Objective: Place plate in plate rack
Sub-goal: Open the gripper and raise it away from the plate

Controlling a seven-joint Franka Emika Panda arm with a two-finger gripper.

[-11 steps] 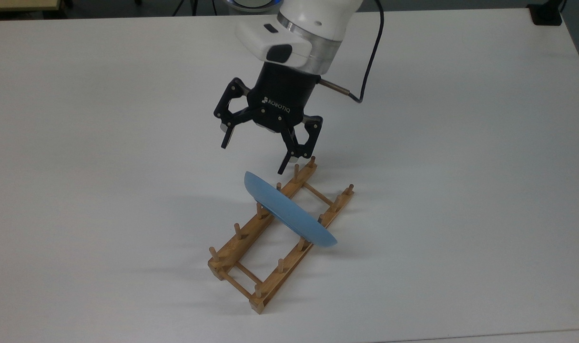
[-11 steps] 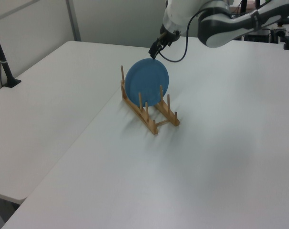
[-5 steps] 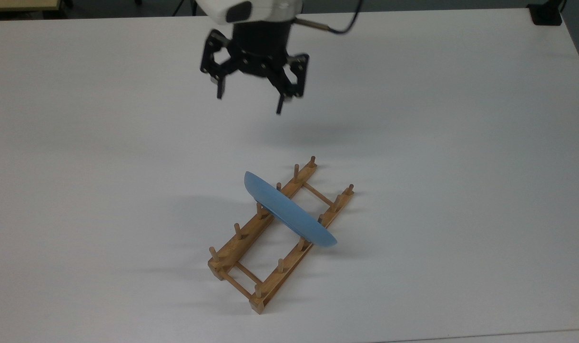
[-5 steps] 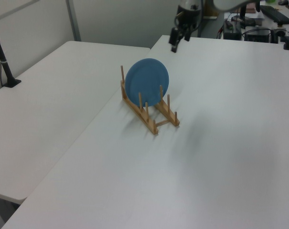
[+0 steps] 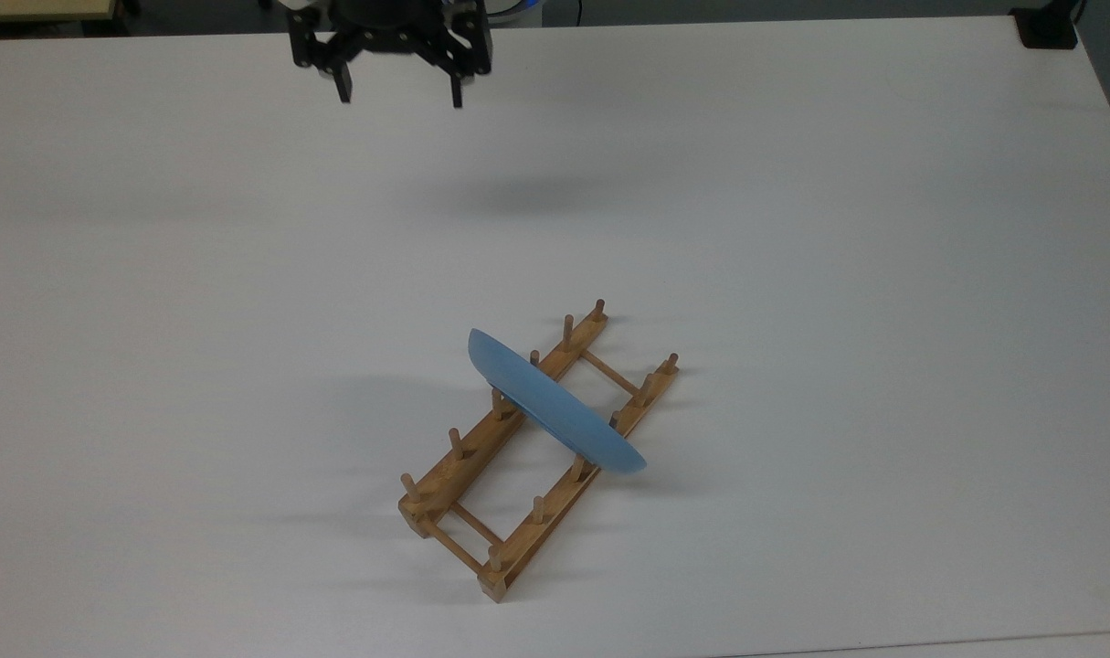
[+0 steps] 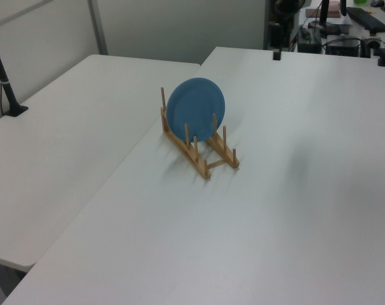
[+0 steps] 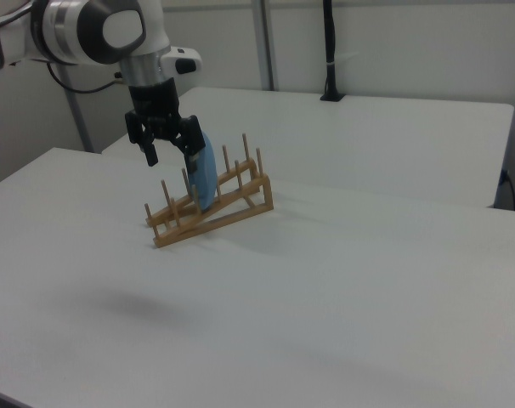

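Plainly, the plate point(image 5: 555, 411) is a smooth, round, shallow light-blue disc; the left view shows its face with a raised rim point(image 6: 195, 109), while the top view shows it nearly edge-on. It stands on edge in the plate rack point(image 5: 518, 457), a long, low frame of light-brown wood: two parallel rails joined by thin crossbars, with short upright pegs along each rail. The plate sits crosswise between pegs about midway along the rack, leaning slightly. The rack rests on the matte white tabletop point(image 5: 838, 228), with soft shadows beside it.

The claw point(image 5: 396, 93) is black, with jointed linkage fingers, and they are spread wide apart with nothing between them. In the top view it hangs at the upper edge, well apart from the plate and toward the top view's left of it, above the tabletop, whose surface carries a faint shadow below it. In the right view the claw point(image 7: 168, 157) appears in front of the rack point(image 7: 211, 204), fingers pointing down, carried by a white, rounded arm point(image 7: 96, 30) reaching in from the right view's left, wrist vertical.
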